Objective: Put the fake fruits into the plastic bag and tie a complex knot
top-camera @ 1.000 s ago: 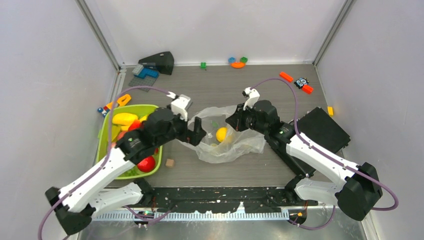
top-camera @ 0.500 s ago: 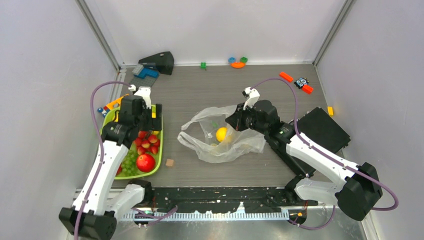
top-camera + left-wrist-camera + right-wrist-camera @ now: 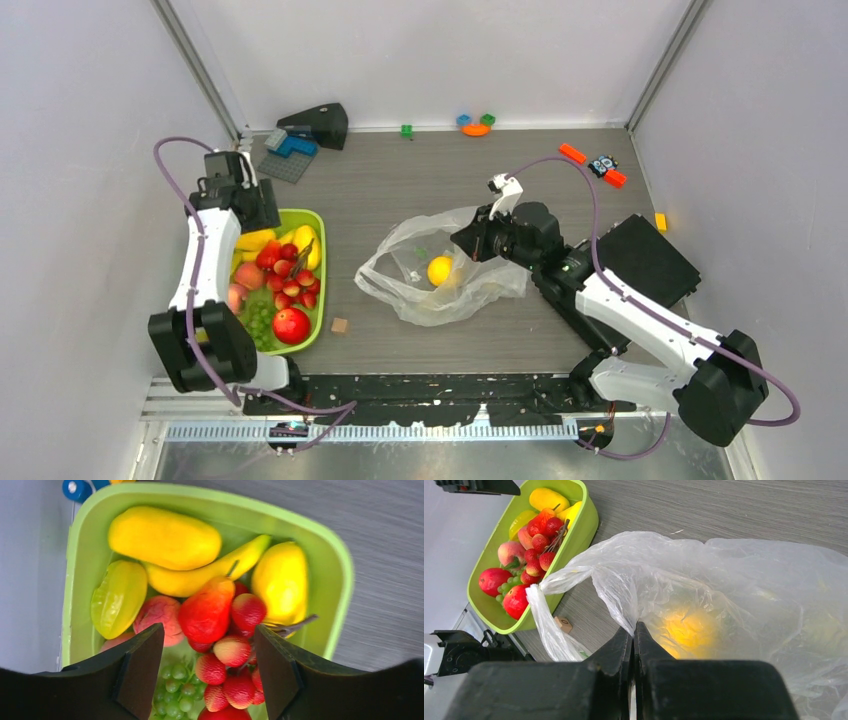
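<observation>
From above, the thin transparent plastic bag [image 3: 490,290] holds one yellow lemon [image 3: 440,270]; the lime-green plastic tray [image 3: 303,214] holds the other glossy fake fruits [image 3: 283,280]. On the left wrist view, the left gripper [image 3: 207,630] is spread just above them. On the right wrist view, the right gripper [image 3: 634,630] is pressed together, pinching the bag's film.

The whole table [image 3: 420,180] is seen from high above. The green tray [image 3: 346,587] is viewed close up from the left wrist, and farther off from the right wrist.

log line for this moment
left gripper open over fake fruits in tray | right gripper shut on plastic bag | lemon in bag | bag untied
</observation>
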Tool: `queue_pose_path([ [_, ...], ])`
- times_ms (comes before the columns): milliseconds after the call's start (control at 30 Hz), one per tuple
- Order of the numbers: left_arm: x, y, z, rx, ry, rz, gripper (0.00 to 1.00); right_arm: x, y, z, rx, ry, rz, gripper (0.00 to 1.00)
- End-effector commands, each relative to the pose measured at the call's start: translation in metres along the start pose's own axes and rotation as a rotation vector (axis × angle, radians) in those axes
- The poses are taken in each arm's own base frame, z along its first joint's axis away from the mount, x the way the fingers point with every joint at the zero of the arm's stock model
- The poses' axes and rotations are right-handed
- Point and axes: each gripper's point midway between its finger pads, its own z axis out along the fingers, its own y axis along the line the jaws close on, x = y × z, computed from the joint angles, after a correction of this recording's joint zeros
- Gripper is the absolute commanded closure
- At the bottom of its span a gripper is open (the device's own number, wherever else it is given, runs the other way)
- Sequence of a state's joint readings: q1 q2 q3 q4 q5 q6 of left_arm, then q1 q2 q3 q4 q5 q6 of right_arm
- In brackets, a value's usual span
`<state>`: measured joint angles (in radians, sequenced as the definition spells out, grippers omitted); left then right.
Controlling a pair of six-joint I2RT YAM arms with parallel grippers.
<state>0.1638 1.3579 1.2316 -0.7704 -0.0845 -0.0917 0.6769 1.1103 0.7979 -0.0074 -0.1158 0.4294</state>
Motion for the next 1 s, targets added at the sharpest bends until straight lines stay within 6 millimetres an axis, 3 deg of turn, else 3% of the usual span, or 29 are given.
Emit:
queue_pose_path([
  [0,0.003,0.020,0.018,-0.013,0.063,-0.023,0.34,-0.021,0.016,-0.008,-0.056,-0.084,-0.005,0.95],
  [333,0.032,0.007,0.048,0.076,0.236,-0.012,0.38,-0.019,0.015,-0.006,-0.059,-0.083,0.005,0.95],
  [533,0.042,0.018,0.059,0.046,0.288,-0.039,0.39,-0.019,0.015,-0.008,-0.059,-0.087,0.008,0.95],
  [633,0.045,0.015,0.060,0.056,0.325,-0.054,0.45,-0.019,0.014,-0.007,-0.057,-0.086,0.010,0.95],
  [967,0.055,0.022,0.064,0.016,0.385,-0.047,0.42,-0.018,0.015,-0.006,-0.058,-0.085,0.013,0.95],
])
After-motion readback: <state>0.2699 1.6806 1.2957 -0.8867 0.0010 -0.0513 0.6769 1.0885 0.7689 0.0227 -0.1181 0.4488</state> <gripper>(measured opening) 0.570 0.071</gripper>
